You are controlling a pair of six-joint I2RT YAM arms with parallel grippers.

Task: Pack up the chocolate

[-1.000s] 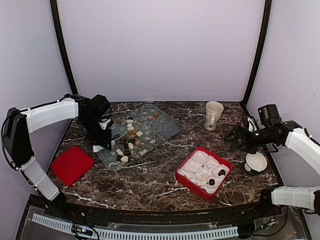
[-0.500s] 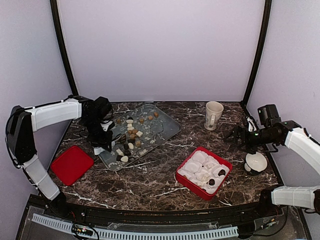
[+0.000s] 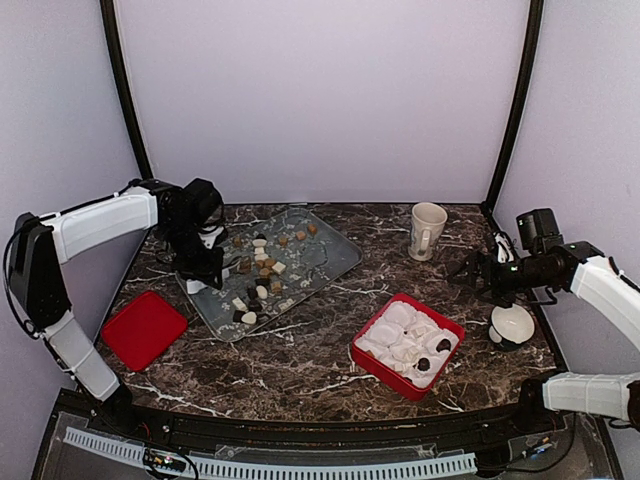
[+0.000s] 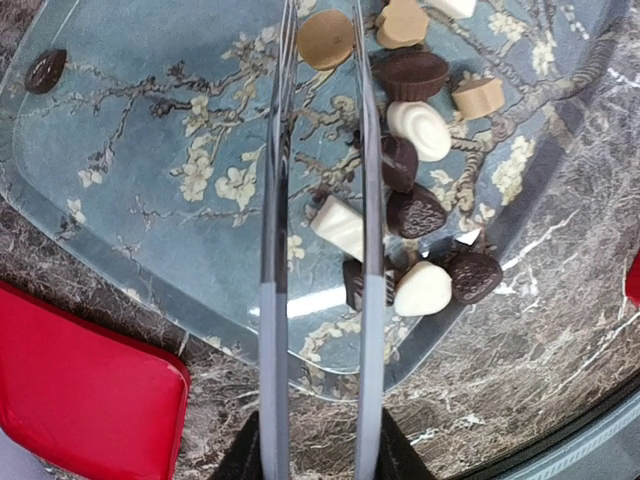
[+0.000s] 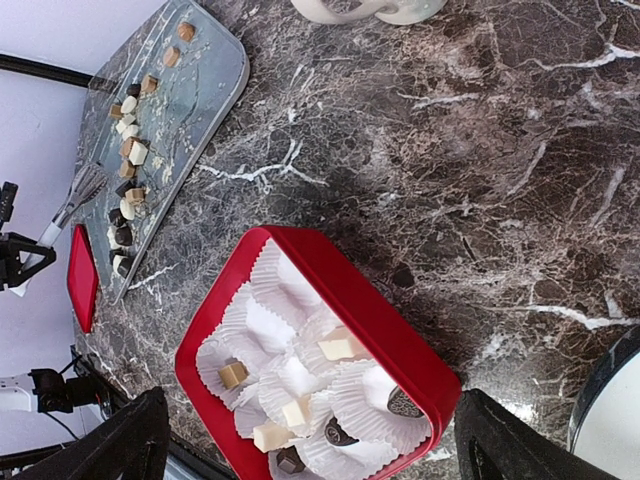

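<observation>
"Chocolate [image 3: 262,270]: where does it lie?"

"Most of the chocolate, in dark, tan and cream lumps, is scattered on the glass tray [image 3: 332,250] at the far left of the bench [image 3: 300,345]. A few more pieces sit in white paper cups [image 5: 262,330] inside the red box [image 3: 371,358], near and right of centre."

"And the left claw [image 3: 203,280]?"

"Top view: it hovers over the near left part of the tray. Left wrist view: it grips a pair of tongs, whose two long thin blades run parallel, a slim gap apart, clamped on nothing. A cream bar [image 4: 335,222] shows in that gap, its right edge hidden under the right blade. Whether the blade touches it cannot be told. Several dark lumps and a cream one lie just right of the blades."

"The right claw [image 3: 465,273]?"

"It hangs over the right side of the bench, between the mug [image 3: 428,230] and the white bowl [image 3: 512,325], jaws spread wide, holding nothing. Its wrist view looks down on the red box."

"Anything else?"

"A red lid [image 3: 143,328] lies flat at the near left, just beside the near edge of the tray, with a strip of bench between them."
</observation>
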